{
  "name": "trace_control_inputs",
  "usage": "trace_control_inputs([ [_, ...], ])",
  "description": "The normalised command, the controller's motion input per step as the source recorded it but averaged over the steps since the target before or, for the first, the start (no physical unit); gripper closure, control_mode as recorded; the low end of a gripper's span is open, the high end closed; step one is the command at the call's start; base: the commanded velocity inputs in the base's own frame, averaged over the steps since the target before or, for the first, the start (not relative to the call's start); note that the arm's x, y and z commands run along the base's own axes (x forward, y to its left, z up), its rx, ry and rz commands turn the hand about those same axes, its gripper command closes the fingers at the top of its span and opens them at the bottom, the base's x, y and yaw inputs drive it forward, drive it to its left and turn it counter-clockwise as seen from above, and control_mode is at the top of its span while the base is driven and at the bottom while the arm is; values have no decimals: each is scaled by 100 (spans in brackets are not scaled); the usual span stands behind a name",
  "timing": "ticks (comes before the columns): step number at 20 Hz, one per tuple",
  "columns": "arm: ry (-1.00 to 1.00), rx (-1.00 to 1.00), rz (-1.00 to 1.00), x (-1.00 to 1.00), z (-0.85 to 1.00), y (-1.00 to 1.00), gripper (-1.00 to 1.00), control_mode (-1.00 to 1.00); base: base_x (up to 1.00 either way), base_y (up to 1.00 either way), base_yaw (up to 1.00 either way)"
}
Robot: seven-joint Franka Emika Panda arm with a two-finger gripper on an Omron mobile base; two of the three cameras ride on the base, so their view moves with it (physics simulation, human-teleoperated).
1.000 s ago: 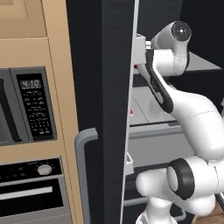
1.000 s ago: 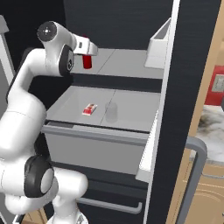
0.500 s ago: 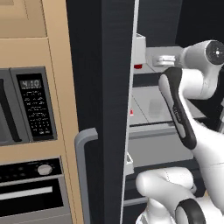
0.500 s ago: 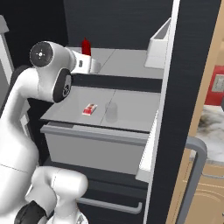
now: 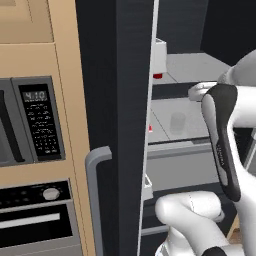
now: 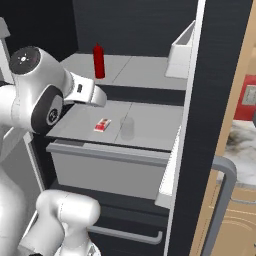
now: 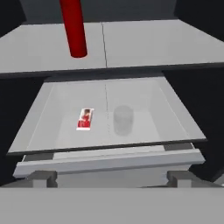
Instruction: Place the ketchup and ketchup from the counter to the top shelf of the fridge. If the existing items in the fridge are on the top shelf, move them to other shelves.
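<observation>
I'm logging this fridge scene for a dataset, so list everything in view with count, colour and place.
Slim red ketchup squeeze bottle: one, red, standing upright on the top shelf, left part.
Flat pale grey top shelf: one, highest board in the fridge.
Small flat packet: one, red-and-white, lying on the lower shelf.
Clear see-through tumbler: one, transparent, upright on the lower shelf, beside the packet, apart from it.
Lower pale grey shelf: one, under the top shelf.
Black fridge doors: two, open, with grey bar handles.
Black-fronted microwave: one, in the beige cabinet.
Black oven: one, below the microwave.
White robot arm: one; claw state cannot be told.
</observation>
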Motion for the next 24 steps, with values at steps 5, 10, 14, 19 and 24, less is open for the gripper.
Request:
trace_control_inputs([
  [5, 24, -6, 1, -100, -79, 6, -100, -100, 0, 0, 0],
  [10, -12, -2, 3, -60, -72, 19, -100, -100, 0, 0, 0],
  [14, -2, 0, 0, 0, -3, 0, -100, -100, 0, 0, 0],
  [19, 2, 0, 0, -44, -4, -2, -100, 100, -20, -5, 0],
  [24, 0, 0, 0, 0, 0, 0, -100, 100, -100, -40, 0],
])
